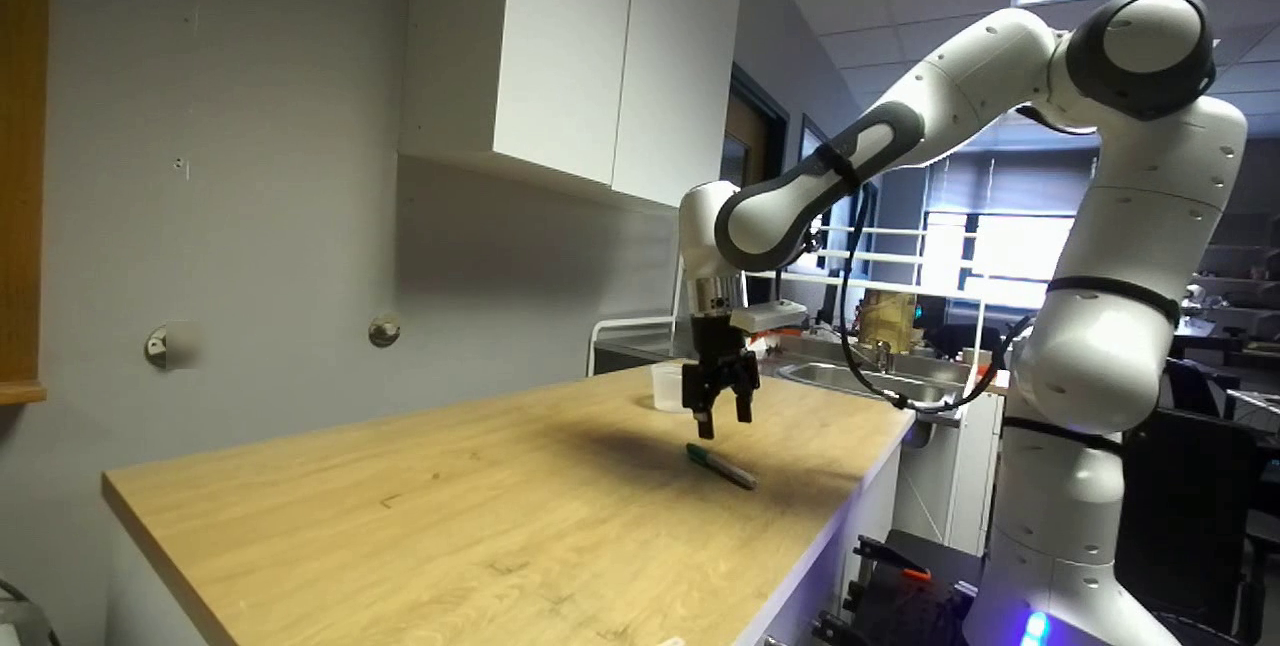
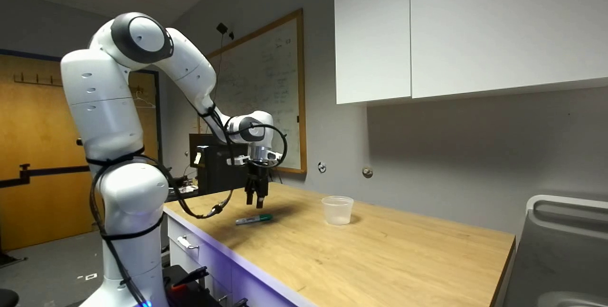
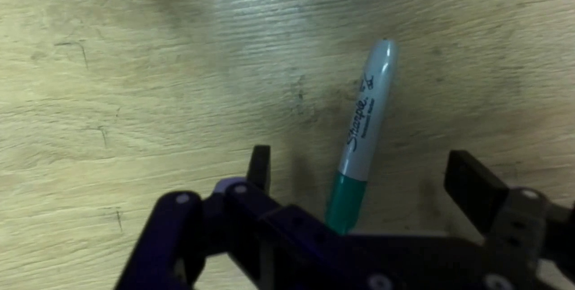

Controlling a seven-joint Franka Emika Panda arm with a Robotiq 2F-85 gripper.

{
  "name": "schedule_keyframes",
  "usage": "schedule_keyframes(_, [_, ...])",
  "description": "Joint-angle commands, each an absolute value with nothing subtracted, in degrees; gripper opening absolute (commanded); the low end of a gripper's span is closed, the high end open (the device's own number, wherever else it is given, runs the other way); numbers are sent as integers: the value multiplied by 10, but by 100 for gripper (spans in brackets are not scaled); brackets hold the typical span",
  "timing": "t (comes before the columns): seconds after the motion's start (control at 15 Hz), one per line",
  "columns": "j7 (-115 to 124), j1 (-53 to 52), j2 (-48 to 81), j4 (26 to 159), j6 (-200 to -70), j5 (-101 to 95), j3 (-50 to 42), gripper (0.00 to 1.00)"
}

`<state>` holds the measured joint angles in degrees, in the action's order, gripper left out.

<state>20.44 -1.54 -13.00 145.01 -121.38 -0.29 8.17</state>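
Wide-spread gripper (image 1: 725, 419) above marker (image 3: 366, 124)

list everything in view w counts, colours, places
marker: 1, grey and green, on the counter
tub: 1, translucent white, on the counter
counter: 1, tan-topped, against the wall
cabinet: 1, white, above the counter
round fittings: 2, metallic, on the wall
whiteboard: 1, white, on the wall
railed surface: 1, grey and white, past the counter
sink: 1, metallic, past the counter
door: at least 1, brown, background
window: at least 1, white, background
clutter: count unclear, mixed colours, near the sink
arm: 1, white and grey, over the counter
hand: 1, black, open, above the marker
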Motion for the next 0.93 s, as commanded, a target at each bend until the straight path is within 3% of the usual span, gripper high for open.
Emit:
schedule_keyframes(0.0, [204, -22, -84, 1426, -1231, 10, 75, 100])
schedule_keyframes(0.4, [202, -24, -40, 1407, -1241, 13, 69, 100])
schedule_keyframes(0.47, [204, -24, -35, 1404, -1240, 12, 69, 75])
schedule_keyframes(0.53, [204, -24, -31, 1402, -1239, 11, 68, 74])
schedule_keyframes(0.87, [201, -26, -20, 1391, -1238, 13, 65, 36])
